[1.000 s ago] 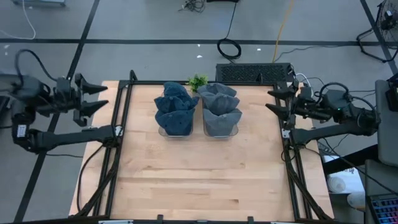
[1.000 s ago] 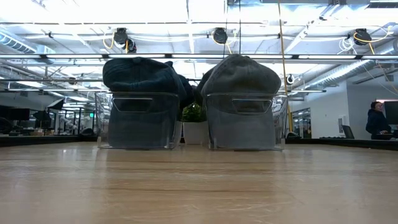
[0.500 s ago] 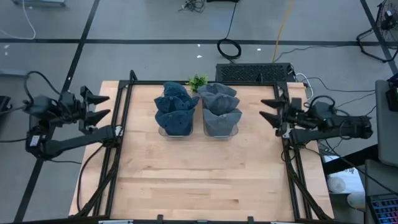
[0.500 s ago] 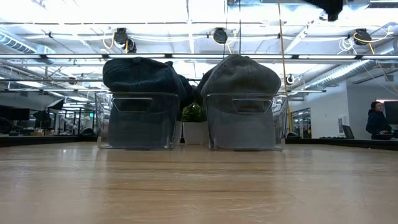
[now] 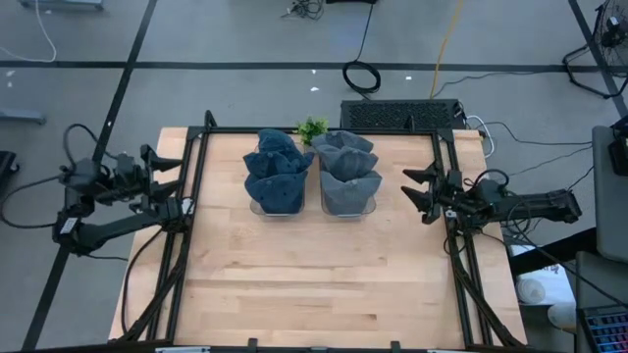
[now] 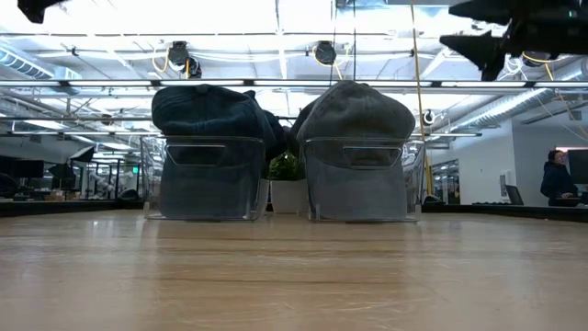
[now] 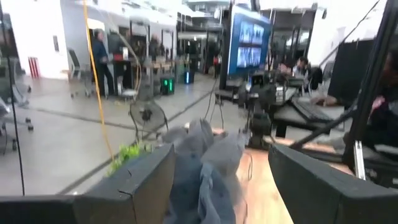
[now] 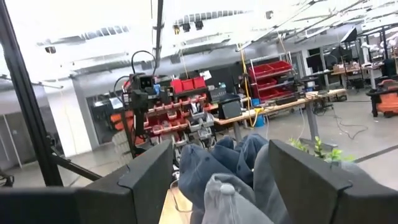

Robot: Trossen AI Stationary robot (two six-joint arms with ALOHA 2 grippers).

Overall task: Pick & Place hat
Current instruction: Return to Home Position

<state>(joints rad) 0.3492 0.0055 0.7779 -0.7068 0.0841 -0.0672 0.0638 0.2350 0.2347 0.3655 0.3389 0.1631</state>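
Two clear bins stand side by side at the table's far middle. The left bin holds a stack of dark blue hats (image 5: 278, 169) (image 6: 213, 110); the right one holds grey hats (image 5: 347, 172) (image 6: 360, 112). The hats rest in the bins and bulge above the rims. My left gripper (image 5: 175, 176) (image 7: 221, 155) hovers open over the table's left rail, pointing level toward the bins. My right gripper (image 5: 412, 191) (image 8: 221, 146) hovers open over the right rail, facing the grey hats (image 8: 227, 196). Both show at the top of the low view, well above the tabletop.
A small green plant (image 5: 312, 127) stands behind the bins at the far edge. Black frame rails (image 5: 196, 196) (image 5: 453, 235) run along the table's left and right sides. Bare wood (image 5: 314, 275) lies in front of the bins. A person (image 6: 556, 179) is far off in the room.
Both arms have come down and drawn in from outside the table toward the bins, the left toward the right edge, the right toward the left edge. Their grippers now show at the top of the low view. Both stay open. The hats have not moved.
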